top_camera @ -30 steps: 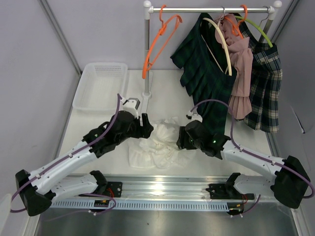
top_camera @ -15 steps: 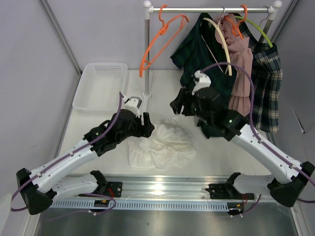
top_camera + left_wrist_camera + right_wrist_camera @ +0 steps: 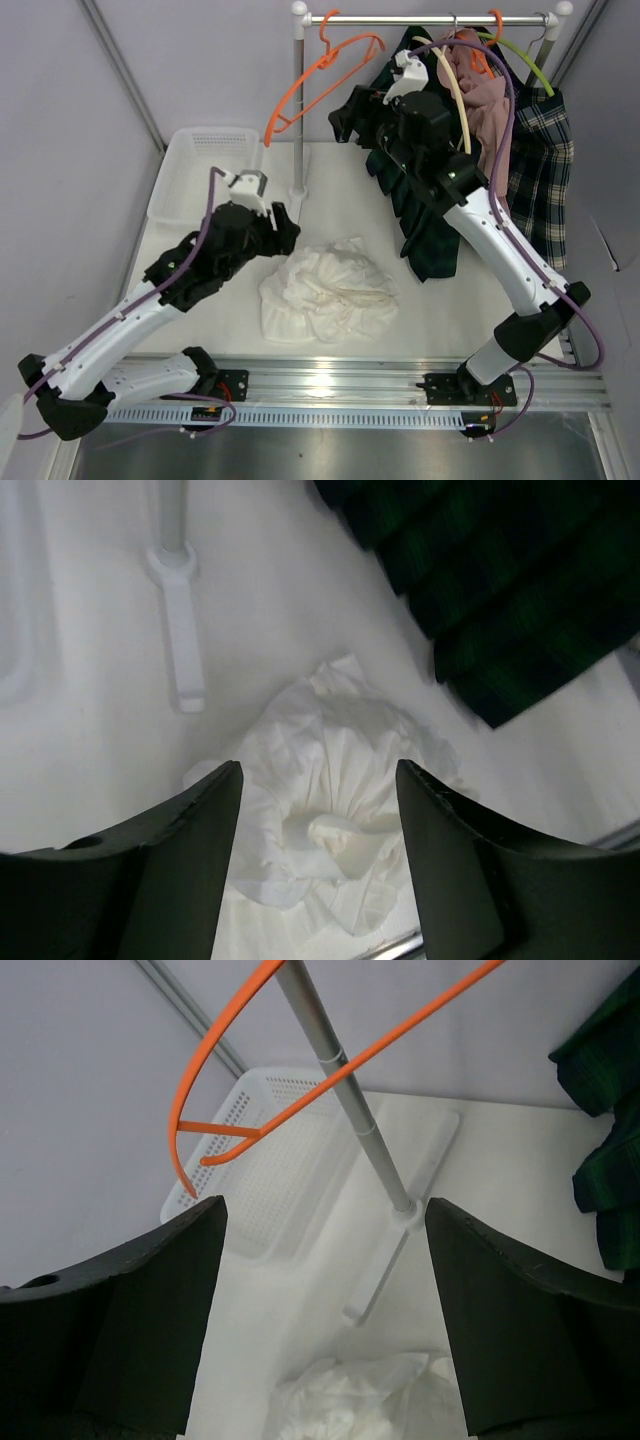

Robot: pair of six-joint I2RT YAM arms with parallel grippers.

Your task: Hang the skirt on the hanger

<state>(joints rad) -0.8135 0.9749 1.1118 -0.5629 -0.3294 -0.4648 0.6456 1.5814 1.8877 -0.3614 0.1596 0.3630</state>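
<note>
Right gripper (image 3: 340,117) raised beside orange hanger (image 3: 258,1132), released, left gripper (image 3: 285,227) released above white skirt (image 3: 325,290), basket (image 3: 205,136) nearby

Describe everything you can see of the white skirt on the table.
The white skirt is a crumpled heap of thin, creased fabric, gathered into a twist near its middle. It lies on the white table, near the rack's foot and the dark green plaid skirt. Nothing grips it; the left hand hangs open above it.
</note>
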